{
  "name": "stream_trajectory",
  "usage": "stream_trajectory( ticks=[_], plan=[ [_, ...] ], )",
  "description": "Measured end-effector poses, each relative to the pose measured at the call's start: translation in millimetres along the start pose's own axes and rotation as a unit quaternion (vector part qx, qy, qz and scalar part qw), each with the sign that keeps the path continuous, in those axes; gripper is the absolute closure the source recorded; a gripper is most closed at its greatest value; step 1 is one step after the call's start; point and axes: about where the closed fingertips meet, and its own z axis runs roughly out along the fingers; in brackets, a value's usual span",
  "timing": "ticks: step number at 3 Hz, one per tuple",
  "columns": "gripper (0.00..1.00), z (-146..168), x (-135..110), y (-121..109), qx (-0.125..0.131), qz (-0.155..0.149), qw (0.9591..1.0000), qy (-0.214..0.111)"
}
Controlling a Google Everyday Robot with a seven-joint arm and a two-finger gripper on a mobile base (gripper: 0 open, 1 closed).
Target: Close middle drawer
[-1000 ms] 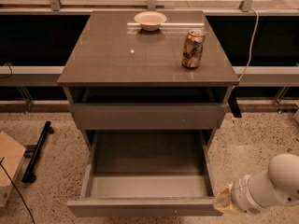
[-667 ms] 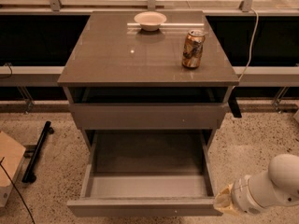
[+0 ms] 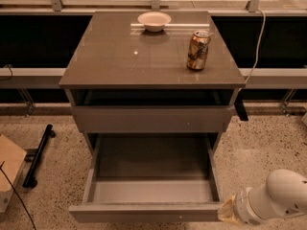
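Note:
The middle drawer point(image 3: 144, 213) is pulled far out of the grey-brown cabinet point(image 3: 153, 75). Its plain grey box point(image 3: 152, 174) is empty, and its flat front faces me at the bottom edge of the camera view. The uppermost drawer front point(image 3: 152, 119) sits above it, close to the cabinet. The lowest drawer is hidden under the open one. My gripper point(image 3: 226, 212), on the white arm point(image 3: 276, 200), is at the bottom right, right by the right end of the middle drawer's front.
On the cabinet top stand a white bowl point(image 3: 154, 20) at the back and a drink can point(image 3: 198, 50) at the right. A black bar point(image 3: 37, 155) and a cardboard piece point(image 3: 9, 169) lie on the speckled floor at the left. A dark wall runs behind.

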Motion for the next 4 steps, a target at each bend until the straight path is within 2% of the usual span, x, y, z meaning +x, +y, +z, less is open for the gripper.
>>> stream_trajectory(
  ticks=[1,3,4],
  plan=[
    [1.00,25.5,10.4,-11.0,0.007,0.005,1.0000,-0.001],
    [1.00,74.3,33.7,-31.2,-0.002,0.033,0.9993,-0.015],
    [1.00,83.7,34.8,-41.5,0.001,0.043,0.9986,-0.028]
  ],
)
